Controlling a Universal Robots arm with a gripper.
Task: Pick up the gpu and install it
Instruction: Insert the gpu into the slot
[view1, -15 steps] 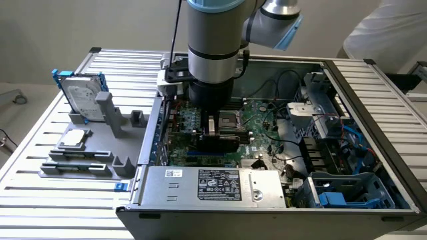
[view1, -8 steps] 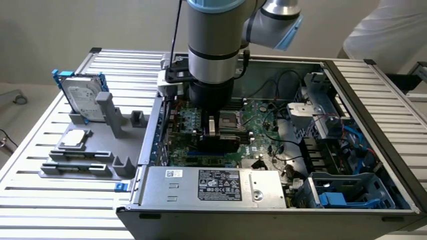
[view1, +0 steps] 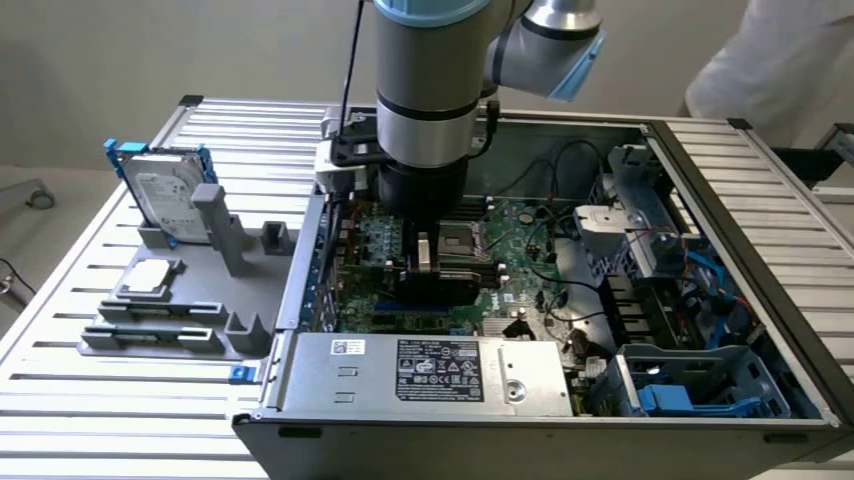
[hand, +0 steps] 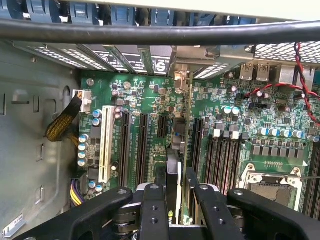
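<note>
Where the two black fingers (hand: 161, 186) come together closest to the wrist camera, the gripper (hand: 176, 192) is clamped on the gpu (hand: 174, 162). The jaws press on both faces of the thin card. It stands on edge, upright, with its black cooler on one side and its green board on the other.

Just beyond the fingers the card runs across the motherboard (hand: 240, 115), between a row of long black slots (hand: 141, 145) and the memory slots. A white slot (hand: 105, 145) lies further off to one side and the processor socket (hand: 272, 182) to the other. Its far end reaches the rear wall of the case. Whether its lower edge is seated in a slot cannot be told.

In the exterior view, the power supply (view1: 427, 370) fills the near edge of the open case (view1: 727, 180). Behind it the arm comes straight down over the motherboard (view1: 527, 235), with the gripper (view1: 427, 255) and gpu (view1: 438, 285) under it, beside the socket.

Toward the edge of the table (view1: 240, 125) on the exterior view's left, a grey holder (view1: 200, 300) carries a hard drive (view1: 167, 190) standing upright. At the far corner on the exterior view's right, a white sleeve (view1: 781, 60) shows.
</note>
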